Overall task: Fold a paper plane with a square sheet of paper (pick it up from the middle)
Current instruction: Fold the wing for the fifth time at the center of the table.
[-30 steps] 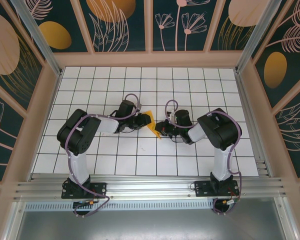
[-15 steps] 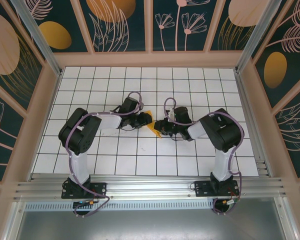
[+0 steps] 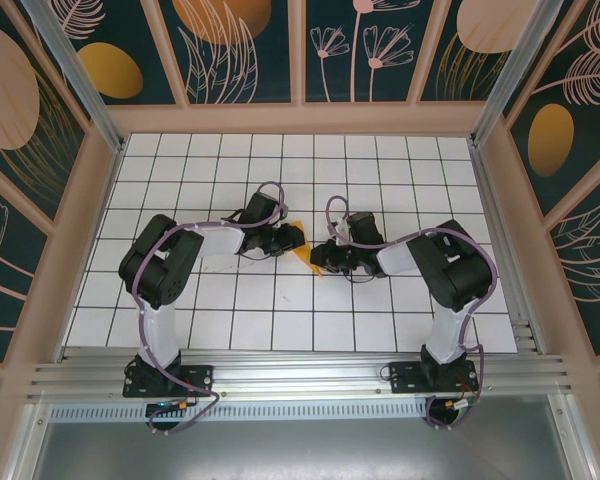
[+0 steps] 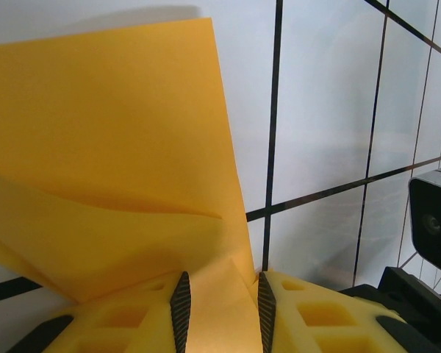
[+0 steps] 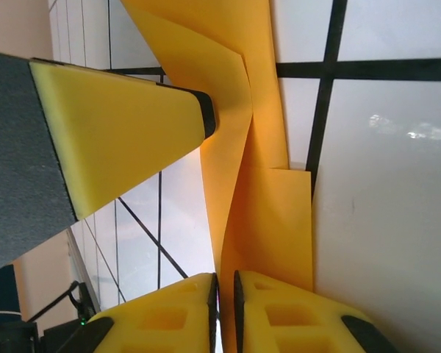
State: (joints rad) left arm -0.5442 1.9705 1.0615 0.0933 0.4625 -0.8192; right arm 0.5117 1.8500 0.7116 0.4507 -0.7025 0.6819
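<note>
we clamp the sheet in the left gripper | right gripper closes on its edge | left has tilted a little, sheet shows smaller from above | we judge mid-fold

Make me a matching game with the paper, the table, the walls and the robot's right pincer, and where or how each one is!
Things:
A. thin orange-yellow paper sheet
B. white tiled table
C. dark painted wall panels
D. right pincer, yellow foam

Places or states:
1. closing on the paper
2. stands around the table
3. creased, near the table's middle
4. flat, with black grid lines

Pairs: A-3, B-4, C-2, D-1.
</note>
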